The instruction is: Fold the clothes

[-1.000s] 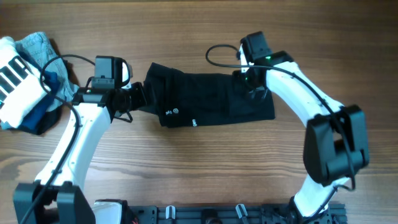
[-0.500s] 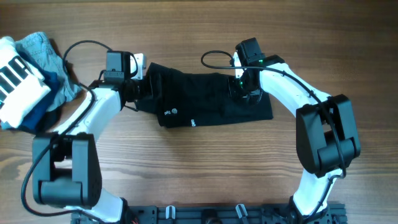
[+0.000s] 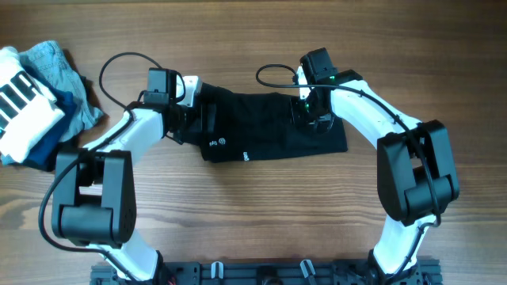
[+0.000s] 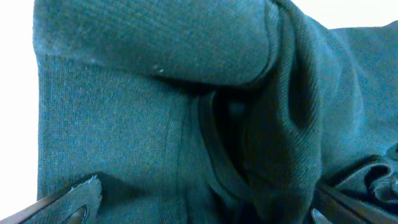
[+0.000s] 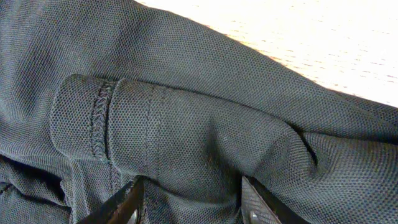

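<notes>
A wooden table (image 3: pixel 261 229) carried everything. The black shirt (image 3: pixel 261 127) lay folded into a band at the table's far middle, its long axis running left to right. At the far left sat a white striped garment (image 3: pixel 20 103), touching a light blue denim one (image 3: pixel 55 63). The left jaws stood wide apart over the shirt's left end, fingertips (image 4: pixel 74 199) at the cloth, released. The right jaws stood partly apart astride a hemmed fold near the right end; whether they pinched it could not be told. A small white logo (image 3: pixel 223 142) faced up by the shirt's near left edge.
</notes>
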Motion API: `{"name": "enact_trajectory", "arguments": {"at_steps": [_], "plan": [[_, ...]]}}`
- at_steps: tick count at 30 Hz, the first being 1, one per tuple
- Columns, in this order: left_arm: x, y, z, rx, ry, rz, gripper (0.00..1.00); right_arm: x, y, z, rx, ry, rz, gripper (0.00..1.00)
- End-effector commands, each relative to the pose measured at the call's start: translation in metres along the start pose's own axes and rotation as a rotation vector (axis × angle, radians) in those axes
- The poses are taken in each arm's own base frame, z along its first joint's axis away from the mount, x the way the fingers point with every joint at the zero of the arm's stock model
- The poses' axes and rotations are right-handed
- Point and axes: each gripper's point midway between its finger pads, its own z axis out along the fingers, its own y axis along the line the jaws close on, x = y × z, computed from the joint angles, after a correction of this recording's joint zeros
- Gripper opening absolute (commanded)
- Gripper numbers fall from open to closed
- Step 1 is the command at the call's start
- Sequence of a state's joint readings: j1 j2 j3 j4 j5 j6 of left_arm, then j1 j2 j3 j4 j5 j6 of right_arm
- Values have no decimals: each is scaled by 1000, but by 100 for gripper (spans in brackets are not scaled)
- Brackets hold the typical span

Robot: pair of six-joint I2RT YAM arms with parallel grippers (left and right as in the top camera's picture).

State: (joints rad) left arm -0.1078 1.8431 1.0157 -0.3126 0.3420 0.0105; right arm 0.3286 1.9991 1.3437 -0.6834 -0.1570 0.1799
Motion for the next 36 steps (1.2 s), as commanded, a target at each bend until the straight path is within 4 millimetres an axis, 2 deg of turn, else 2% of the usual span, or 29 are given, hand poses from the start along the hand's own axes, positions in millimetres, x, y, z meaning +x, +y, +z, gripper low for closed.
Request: {"name": "enact_trajectory", "arguments": {"at_steps": [1, 2, 6, 8, 10, 13, 18, 23, 25, 27, 30, 32, 34, 36], "plan": [[27, 8, 21, -38, 96, -2, 93, 14, 7, 16, -38, 62, 12, 49], [30, 5, 22, -35, 106, 2, 74, 15, 6, 16, -38, 65, 13, 49], [34, -1, 23, -29, 125, 15, 39, 15, 6, 16, -38, 67, 13, 50], [34, -1, 23, -30, 125, 14, 33, 16, 6, 16, -37, 69, 14, 49], [34, -1, 23, -30, 125, 14, 17, 16, 6, 16, -37, 70, 13, 50], [35, -1, 23, -31, 129, 12, 6, 16, 6, 16, -37, 71, 14, 50], [33, 0, 15, -48, 123, 15, 4, 16, 6, 16, -37, 70, 13, 50], [16, -8, -18, -74, 58, 35, 4, 12, 3, 12, -16, 55, 12, 54], [17, 3, -27, -151, 60, 36, 4, -1, 6, -6, -16, 9, 0, 56], [20, 18, -37, -244, 68, 31, 4, -21, 5, -38, -10, -77, 2, 59], [16, 39, -56, -299, 47, -15, 4, -33, -18, -71, 26, -151, 46, 62], [12, 52, -74, -319, 28, -60, 4, -31, -40, -78, 43, -146, 86, 62], [3, 67, -99, -343, -10, -111, 4, -24, -58, -75, 56, -113, 86, 61], [-5, 74, -120, -358, -52, -141, 4, -20, -59, -69, 55, -92, 55, 58]]}}
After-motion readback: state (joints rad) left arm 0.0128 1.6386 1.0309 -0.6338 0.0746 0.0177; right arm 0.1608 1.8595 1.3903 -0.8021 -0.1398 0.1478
